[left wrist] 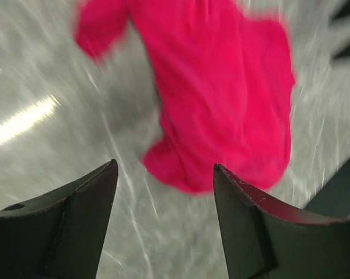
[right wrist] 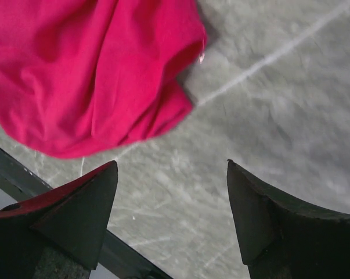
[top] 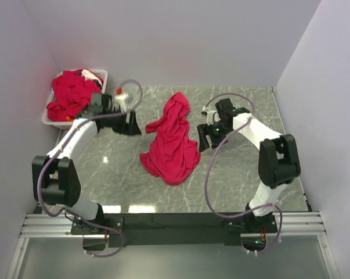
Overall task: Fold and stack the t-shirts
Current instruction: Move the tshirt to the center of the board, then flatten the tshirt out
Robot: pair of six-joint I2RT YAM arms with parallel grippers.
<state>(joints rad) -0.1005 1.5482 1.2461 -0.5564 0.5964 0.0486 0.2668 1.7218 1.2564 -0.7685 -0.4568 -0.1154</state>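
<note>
Crimson t-shirt (top: 172, 142) lies crumpled in a long heap on the grey marbled table (top: 250, 174), squarely between the two grippers, neither of which has hold of it

Left gripper (top: 130, 125) hangs just beside the shirt's left edge, jaws apart with nothing between them; its blurred wrist view shows the cloth ahead of the fingertips and a little to their right, with one loose end trailing away to the far left

Right gripper (top: 206, 136) sits just off the opposite edge, jaws likewise spread and empty, with a bunched, rounded edge of the shirt ahead and to the left of its fingers and bare table beneath them

On the left gripper's outer side, a white plastic bin (top: 49, 114) holds a tangled pile of more red t-shirts (top: 73, 96), apparently waiting their turn

The garment seems to have been put mid-table so that each arm can reach a side of it, and the flanking, open-jawed stance reads as preparation for a two-sided pinch to spread it flat

No folded stack is visible anywhere, so the job looks to be at an early stage

The thin fabric is doubled over on itself, so a careless pinch could catch several layers at once and drag the heap rather than open it
</note>
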